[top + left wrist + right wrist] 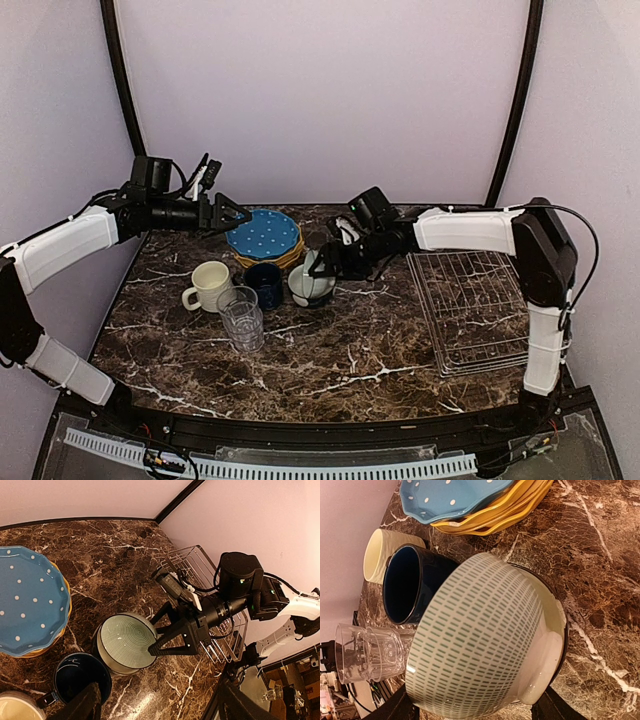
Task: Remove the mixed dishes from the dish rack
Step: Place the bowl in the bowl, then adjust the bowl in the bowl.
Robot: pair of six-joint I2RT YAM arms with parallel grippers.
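Closest in, the right fingers (170, 649) are standing spread apart around the pale teal-and-white bowl (480, 640), one on either side of it. Whether they are pressing on it or only flanking it I cannot tell. That bowl is nesting in what is looking like a second bowl (551, 611) with a dark rim, which is resting on the counter (330, 365) near its middle.

Just beside the bowls, on their left, the dark blue cup (407, 582) is standing upright. The cream mug (377, 555) is standing just beside the cup, further left. The clear glass tumbler (367, 652) is standing upright near the mug and cup, toward the near edge. Behind this group, the blue white-dotted plate (450, 497) is lying on top of a stack of yellow plates (505, 510).

Over at the far left, the left fingers (87, 705) are hanging spread apart in the air above the counter, just beside the plate stack.

The dish rack (470, 305) is lying flat on the right side of the counter, well apart from the dishes, all of which are sitting outside it.
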